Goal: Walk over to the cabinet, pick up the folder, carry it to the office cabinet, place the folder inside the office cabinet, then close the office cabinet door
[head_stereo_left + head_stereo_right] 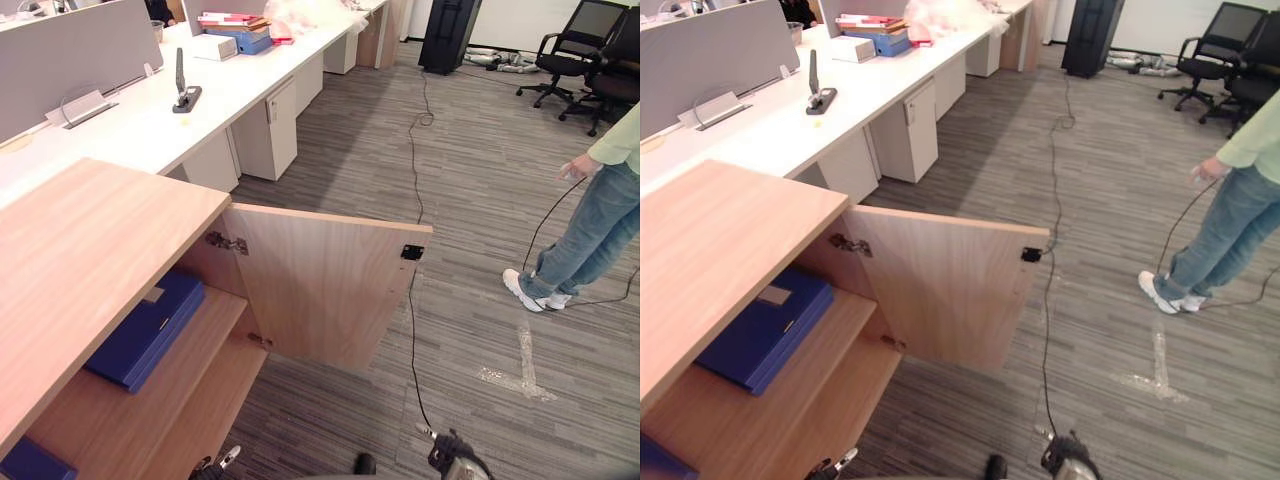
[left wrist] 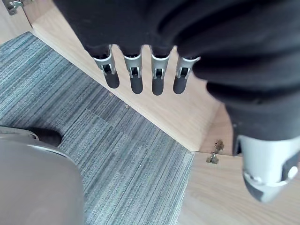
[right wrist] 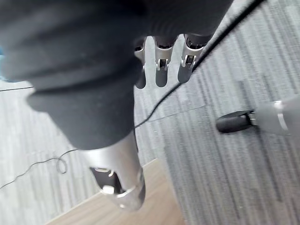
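The eye views show the folder [image 1: 148,332] on the shelf [image 1: 130,420] beside the open door [image 1: 320,290], while the wrist views show the left robot hand [image 2: 136,77] and the right robot hand [image 3: 161,70] straight-fingered and empty.

Person [image 1: 585,230] in jeans and white shoes, standing on striped grey carpet [image 1: 470,150], ahead-right of the right hand [image 3: 117,180]. Silvery tape mark [image 1: 520,375] on carpet just ahead of that hand. Long white desk [image 1: 230,90] well ahead of the left hand [image 2: 136,79]; on it grey partition [image 1: 70,60], black stand [image 1: 184,95], stacked boxes [image 1: 240,35]. White pedestal [image 1: 268,130] under desk. Black office chairs [image 1: 585,55] far ahead-right.
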Motion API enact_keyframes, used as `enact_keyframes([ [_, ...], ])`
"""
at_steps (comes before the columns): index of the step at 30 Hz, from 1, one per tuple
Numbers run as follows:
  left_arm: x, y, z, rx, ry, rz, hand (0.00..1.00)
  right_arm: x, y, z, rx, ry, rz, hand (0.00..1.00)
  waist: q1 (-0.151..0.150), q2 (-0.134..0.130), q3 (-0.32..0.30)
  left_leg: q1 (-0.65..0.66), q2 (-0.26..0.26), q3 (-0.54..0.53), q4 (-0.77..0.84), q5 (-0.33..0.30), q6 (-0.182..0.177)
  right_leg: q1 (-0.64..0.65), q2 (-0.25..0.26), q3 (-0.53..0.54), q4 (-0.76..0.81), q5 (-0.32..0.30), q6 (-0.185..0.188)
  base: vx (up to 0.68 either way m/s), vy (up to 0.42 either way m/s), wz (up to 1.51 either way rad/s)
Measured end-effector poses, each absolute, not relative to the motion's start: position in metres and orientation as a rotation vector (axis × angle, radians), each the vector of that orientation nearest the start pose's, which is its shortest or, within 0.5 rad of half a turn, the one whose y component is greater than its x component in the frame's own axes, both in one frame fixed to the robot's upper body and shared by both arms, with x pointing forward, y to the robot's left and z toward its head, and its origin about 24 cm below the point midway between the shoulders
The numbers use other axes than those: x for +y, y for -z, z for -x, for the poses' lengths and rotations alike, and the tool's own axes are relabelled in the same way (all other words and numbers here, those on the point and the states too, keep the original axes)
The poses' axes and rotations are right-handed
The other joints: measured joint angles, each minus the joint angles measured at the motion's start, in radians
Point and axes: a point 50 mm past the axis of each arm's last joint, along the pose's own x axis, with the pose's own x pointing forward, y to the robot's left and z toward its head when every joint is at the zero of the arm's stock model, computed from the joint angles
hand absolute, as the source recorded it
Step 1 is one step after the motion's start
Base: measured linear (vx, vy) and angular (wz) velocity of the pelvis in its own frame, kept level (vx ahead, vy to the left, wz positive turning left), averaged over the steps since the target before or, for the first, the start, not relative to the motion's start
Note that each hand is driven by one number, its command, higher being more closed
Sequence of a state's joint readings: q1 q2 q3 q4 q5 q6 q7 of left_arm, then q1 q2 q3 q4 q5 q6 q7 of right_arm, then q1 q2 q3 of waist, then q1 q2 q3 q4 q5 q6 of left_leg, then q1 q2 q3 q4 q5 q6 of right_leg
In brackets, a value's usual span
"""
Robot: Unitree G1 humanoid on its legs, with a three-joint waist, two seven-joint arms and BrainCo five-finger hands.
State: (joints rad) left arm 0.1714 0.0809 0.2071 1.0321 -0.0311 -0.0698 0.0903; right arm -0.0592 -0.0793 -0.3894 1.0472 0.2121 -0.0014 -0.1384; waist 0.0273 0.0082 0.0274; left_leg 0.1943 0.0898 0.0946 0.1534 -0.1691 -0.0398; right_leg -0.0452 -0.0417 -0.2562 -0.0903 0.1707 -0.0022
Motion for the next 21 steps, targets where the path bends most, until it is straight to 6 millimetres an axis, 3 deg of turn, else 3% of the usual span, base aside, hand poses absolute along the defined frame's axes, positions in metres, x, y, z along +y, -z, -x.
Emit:
enact_keyframes([
  [5, 0.219, 0.161, -0.061, 1.115, -0.380, -0.004, 0.00, -0.250, 0.102, -0.205, 0.703, 0.557, -0.187, 0.00, -0.001, 0.002, 0.008, 0.001, -0.003, -0.001, -0.017, -0.050, -0.015, -0.027, 0.003, 0.021, -0.001, 0.025, 0.011, -0.08, 0.119, -0.10],
  [9, 0.225, 0.162, -0.052, 1.136, -0.397, -0.010, 0.00, -0.251, 0.065, -0.257, 0.552, 0.515, -0.157, 0.00, 0.005, -0.004, 0.031, 0.000, -0.018, -0.002, -0.031, -0.054, -0.014, -0.040, -0.007, 0.039, -0.001, 0.035, 0.010, -0.07, 0.108, -0.05],
  [14, 0.224, 0.164, -0.041, 1.170, -0.403, 0.004, 0.00, -0.253, 0.017, -0.312, 0.429, 0.444, -0.088, 0.00, 0.022, 0.023, 0.053, -0.005, -0.017, -0.022, -0.024, -0.053, -0.015, -0.040, -0.009, 0.035, -0.001, 0.035, 0.009, -0.02, 0.051, 0.03],
  [21, 0.218, 0.165, -0.037, 1.180, -0.404, 0.045, 0.00, -0.252, -0.020, -0.346, 0.367, 0.394, -0.086, 0.00, 0.045, 0.031, 0.058, -0.022, -0.023, -0.062, -0.006, -0.044, -0.024, -0.030, -0.021, 0.007, 0.005, 0.038, 0.012, 0.01, 0.048, 0.13],
])
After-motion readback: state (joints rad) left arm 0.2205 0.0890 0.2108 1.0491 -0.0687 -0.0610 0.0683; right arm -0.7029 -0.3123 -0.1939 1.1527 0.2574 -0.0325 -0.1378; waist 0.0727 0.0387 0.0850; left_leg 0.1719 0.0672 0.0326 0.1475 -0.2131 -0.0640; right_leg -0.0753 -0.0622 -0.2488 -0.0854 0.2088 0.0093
